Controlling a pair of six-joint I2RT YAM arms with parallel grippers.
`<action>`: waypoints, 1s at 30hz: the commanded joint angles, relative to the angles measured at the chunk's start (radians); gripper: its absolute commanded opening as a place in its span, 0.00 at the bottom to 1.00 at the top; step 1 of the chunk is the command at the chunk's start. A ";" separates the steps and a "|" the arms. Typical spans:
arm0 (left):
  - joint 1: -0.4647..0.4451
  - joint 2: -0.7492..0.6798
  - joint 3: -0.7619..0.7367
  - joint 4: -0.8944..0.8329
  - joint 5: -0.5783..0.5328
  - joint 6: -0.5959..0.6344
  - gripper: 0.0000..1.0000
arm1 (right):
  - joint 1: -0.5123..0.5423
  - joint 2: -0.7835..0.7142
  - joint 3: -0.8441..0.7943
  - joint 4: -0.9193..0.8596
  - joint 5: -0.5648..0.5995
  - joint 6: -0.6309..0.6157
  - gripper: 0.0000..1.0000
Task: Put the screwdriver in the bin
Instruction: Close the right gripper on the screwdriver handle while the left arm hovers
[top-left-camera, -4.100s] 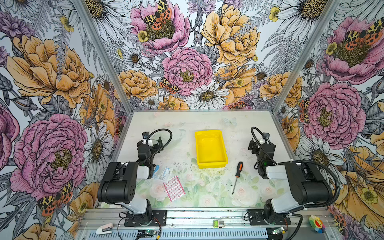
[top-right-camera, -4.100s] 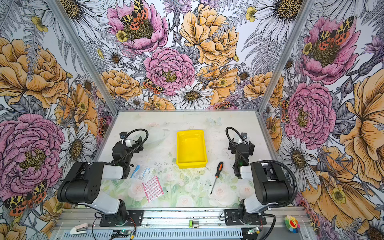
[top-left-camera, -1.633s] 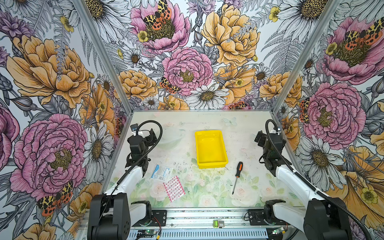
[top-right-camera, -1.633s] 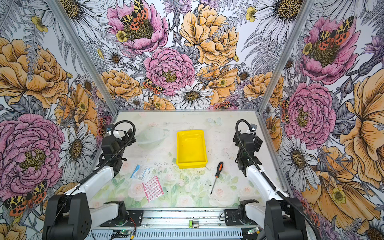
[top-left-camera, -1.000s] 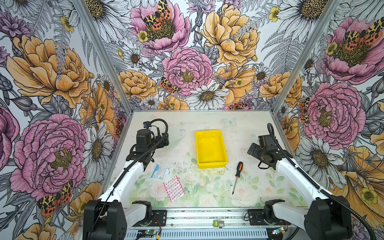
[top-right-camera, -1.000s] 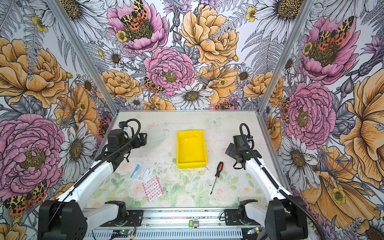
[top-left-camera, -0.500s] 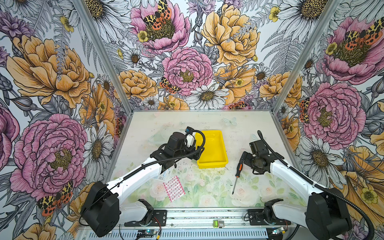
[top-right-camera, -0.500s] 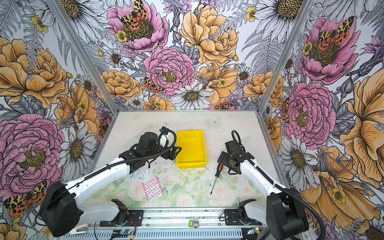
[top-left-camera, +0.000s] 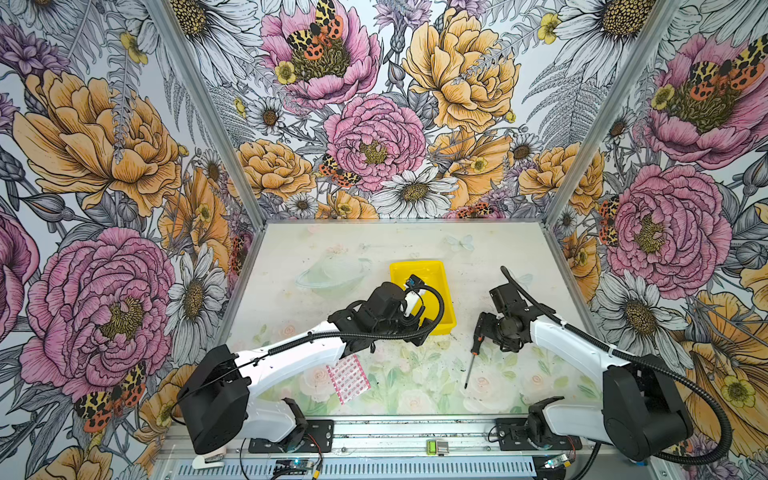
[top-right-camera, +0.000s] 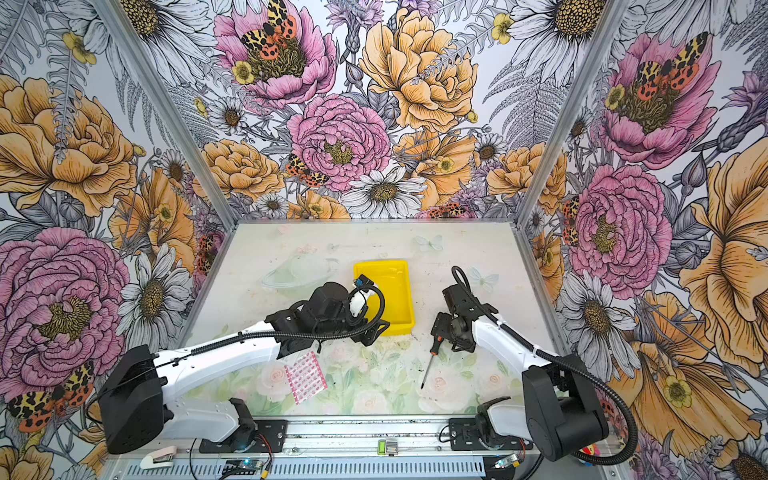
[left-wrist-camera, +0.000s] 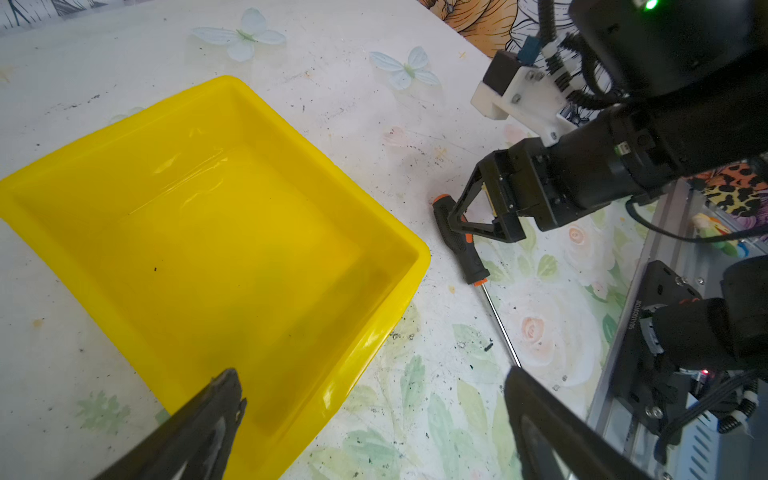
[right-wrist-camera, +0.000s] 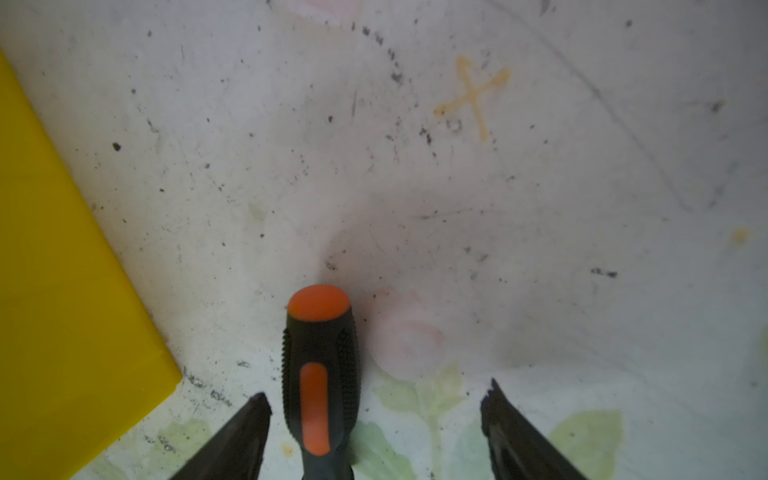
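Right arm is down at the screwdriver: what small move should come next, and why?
Probably close the right gripper on the screwdriver. In the right wrist view the handle lies flat on the table between the open jaws, with a gap on each side, so nothing is gripped yet. The bin nearby is empty.

**Two arms, white and black**

Both the left arm (top-left-camera: 291, 353) and the right arm (top-left-camera: 573, 345) have white link shells and big black rounded joint housings. A black ribbed cable hose (top-left-camera: 706, 399) runs along each arm. The right wrist carries a white bracket (left-wrist-camera: 523, 99) w/ small screws, a blue plug (left-wrist-camera: 530, 50) and a green LED (left-wrist-camera: 650, 4). The left gripper (left-wrist-camera: 372, 374) and right gripper (right-wrist-camera: 376, 392) are black, w/ fingers tapering to points. The base plate (left-wrist-camera: 660, 299) is black, w/ screws and white lettering too small to read.
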 joint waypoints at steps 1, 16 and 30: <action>-0.007 -0.030 -0.004 0.006 -0.039 0.006 0.99 | 0.014 0.025 -0.004 0.026 -0.015 -0.012 0.79; -0.010 -0.108 -0.076 0.000 -0.057 -0.031 0.98 | 0.078 0.082 0.000 0.045 0.033 0.010 0.52; -0.010 -0.171 -0.129 -0.005 -0.063 -0.040 0.99 | 0.123 0.127 0.001 0.044 0.075 0.034 0.20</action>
